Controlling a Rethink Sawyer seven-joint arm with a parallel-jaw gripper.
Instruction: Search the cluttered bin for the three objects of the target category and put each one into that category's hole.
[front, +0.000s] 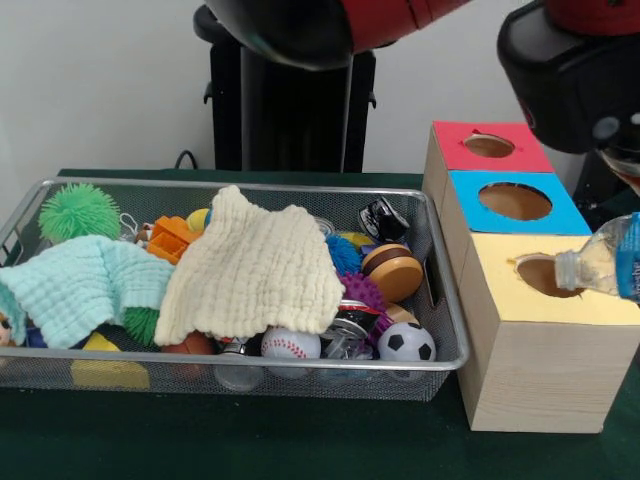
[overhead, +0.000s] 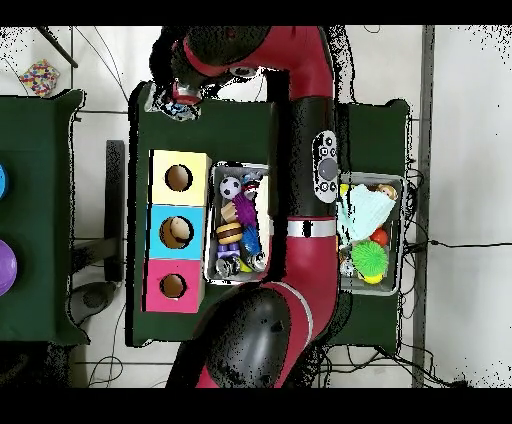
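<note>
At the right edge of the front view a clear plastic bottle (front: 608, 268) hangs tilted, its neck at the hole in the yellow box top (front: 555, 290); the gripper (overhead: 180, 100) is clamped on it. The wire bin (front: 440, 290), lower left, holds a cream cloth (front: 255, 270), baseball (front: 290, 344) and small soccer ball (front: 406, 343).
</note>
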